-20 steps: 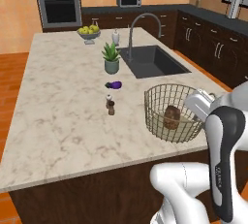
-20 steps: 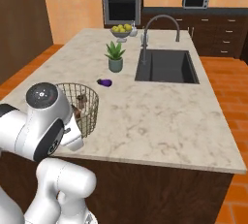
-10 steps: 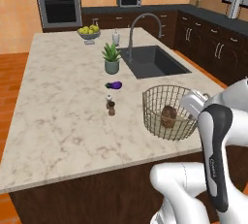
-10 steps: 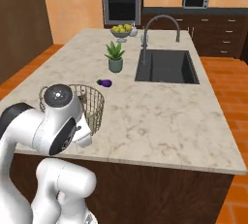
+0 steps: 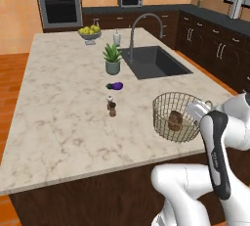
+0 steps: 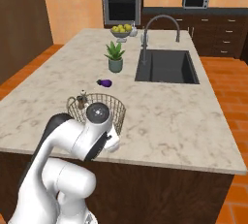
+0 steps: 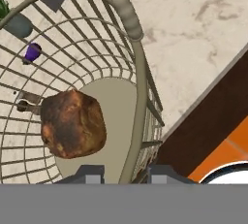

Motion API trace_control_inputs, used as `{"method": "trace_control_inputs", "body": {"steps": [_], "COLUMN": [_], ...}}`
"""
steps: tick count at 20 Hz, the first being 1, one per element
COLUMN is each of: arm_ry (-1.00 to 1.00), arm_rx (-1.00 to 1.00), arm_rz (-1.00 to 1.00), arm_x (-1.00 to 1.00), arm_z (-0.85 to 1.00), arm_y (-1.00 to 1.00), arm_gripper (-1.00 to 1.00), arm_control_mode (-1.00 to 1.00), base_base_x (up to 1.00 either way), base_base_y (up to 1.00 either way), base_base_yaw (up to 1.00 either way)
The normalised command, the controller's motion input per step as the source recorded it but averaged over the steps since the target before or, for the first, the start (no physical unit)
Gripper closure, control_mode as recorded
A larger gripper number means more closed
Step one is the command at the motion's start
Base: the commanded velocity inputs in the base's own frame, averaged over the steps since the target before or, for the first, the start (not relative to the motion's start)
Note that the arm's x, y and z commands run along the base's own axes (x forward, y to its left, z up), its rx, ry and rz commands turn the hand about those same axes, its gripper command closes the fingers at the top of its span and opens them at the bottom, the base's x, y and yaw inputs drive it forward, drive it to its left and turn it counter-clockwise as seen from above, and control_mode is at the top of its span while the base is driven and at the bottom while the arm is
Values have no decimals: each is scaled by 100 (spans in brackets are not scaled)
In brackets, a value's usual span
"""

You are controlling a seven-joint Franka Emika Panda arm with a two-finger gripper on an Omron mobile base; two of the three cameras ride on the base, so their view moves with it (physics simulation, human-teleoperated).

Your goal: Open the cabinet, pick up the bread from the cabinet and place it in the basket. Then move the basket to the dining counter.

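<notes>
Orange floor [image 6: 227, 92]; wall oven [image 5: 59, 8]

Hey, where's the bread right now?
The bread lies on the flat bottom of the basket, which the gripper holds in the air above the front part of the dining counter, right of the pepper mill.

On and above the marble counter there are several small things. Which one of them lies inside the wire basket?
The bread, a brown crusty lump on the flat bottom of the basket. The pepper mill, the purple eggplant and the potted plant stand outside it, on the bare counter.
</notes>
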Motion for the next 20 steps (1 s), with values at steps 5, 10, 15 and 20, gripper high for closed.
{"method": "trace_control_inputs", "body": {"steps": [5, 10, 15, 20], "arm_ry": [-3, 0, 0, 1], "arm_rx": [0, 1, 0, 0], "arm_rz": [3, 3, 1, 0], "arm_x": [85, 79, 62, 42], "arm_z": [-28, -13, -26, -34], "arm_y": [-38, -37, -9, 0], "arm_gripper": [100, 100, 100, 100], "arm_control_mode": [-100, -100, -100, -100], "base_base_x": [0, 0, 0, 0], "base_base_y": [0, 0, 0, 0], "base_base_yaw": [0, 0, 0, 0]}}
